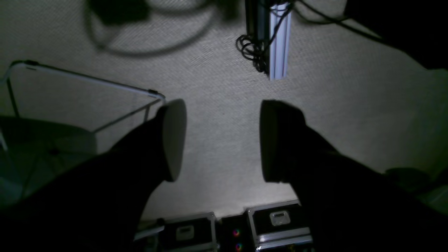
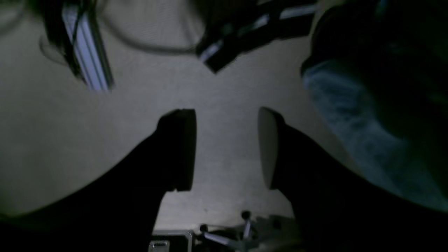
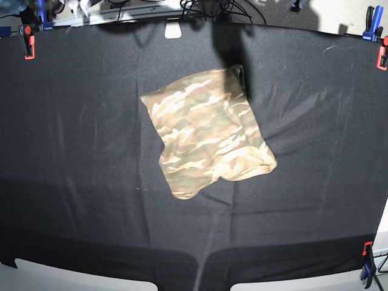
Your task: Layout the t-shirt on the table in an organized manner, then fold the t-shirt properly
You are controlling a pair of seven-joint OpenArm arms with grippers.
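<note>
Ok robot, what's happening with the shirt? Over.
Left gripper open, right gripper open, both empty. Shirt bunched on table, untouched. Nothing in the way.

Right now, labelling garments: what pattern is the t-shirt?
Tan-and-brown camouflage; the t-shirt shows best in the base view.

I see each claw as two thick black fingers with rounded tips. The left claw [image 1: 222, 140] carries pale grey oval pads [image 1: 175, 140]; the right claw [image 2: 226, 148] looks the same.
</note>
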